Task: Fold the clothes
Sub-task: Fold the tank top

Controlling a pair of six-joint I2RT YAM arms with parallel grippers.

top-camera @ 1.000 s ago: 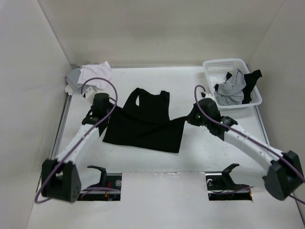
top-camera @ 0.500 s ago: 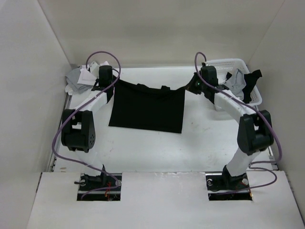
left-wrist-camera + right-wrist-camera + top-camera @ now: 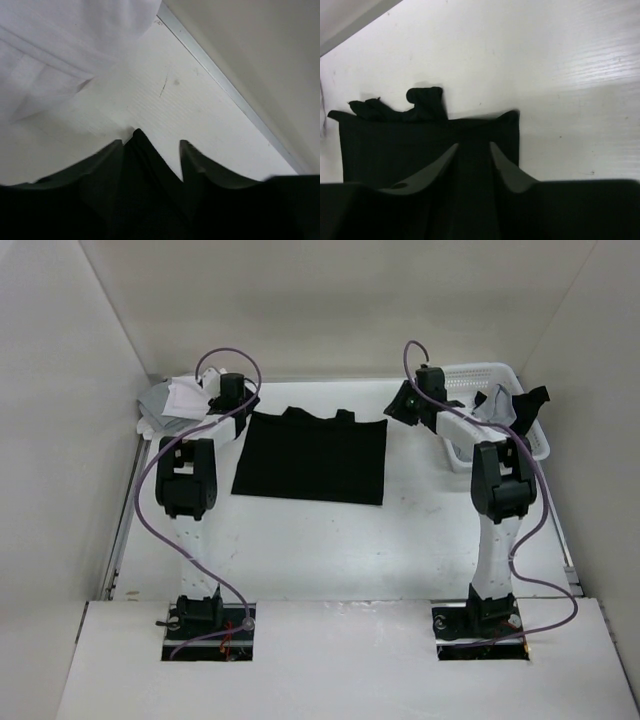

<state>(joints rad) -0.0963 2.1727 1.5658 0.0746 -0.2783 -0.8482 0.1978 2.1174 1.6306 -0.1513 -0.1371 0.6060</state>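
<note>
**Squarely between the arms: folded black top on the far tabletop**

Broadly, you have the tabletop (image 3: 330,540) with one black sleeveless top (image 3: 310,455) laid flat as a neat rectangle in its far middle. Its long axis runs left to right, and its shoulder straps (image 3: 422,100) bunch along the far edge.

At the far right the white basket (image 3: 470,372) holds grey and black clothes (image 3: 495,405). A white and grey pile (image 3: 175,400) sits in the far left corner.

Your left gripper (image 3: 150,145) hovers just beside the top's far left corner, your right gripper (image 3: 472,146) just beside the far right one. Both sets of jaws stand parted and grip nothing. On the left a dark point shows between the fingers, and you cannot tell whether it is cloth.

So the garment lies inward from each arm, one short edge apiece, and neither arm is clearly nearer. A further fold would likely carry one short edge across to the other, so either side could lead.
</note>
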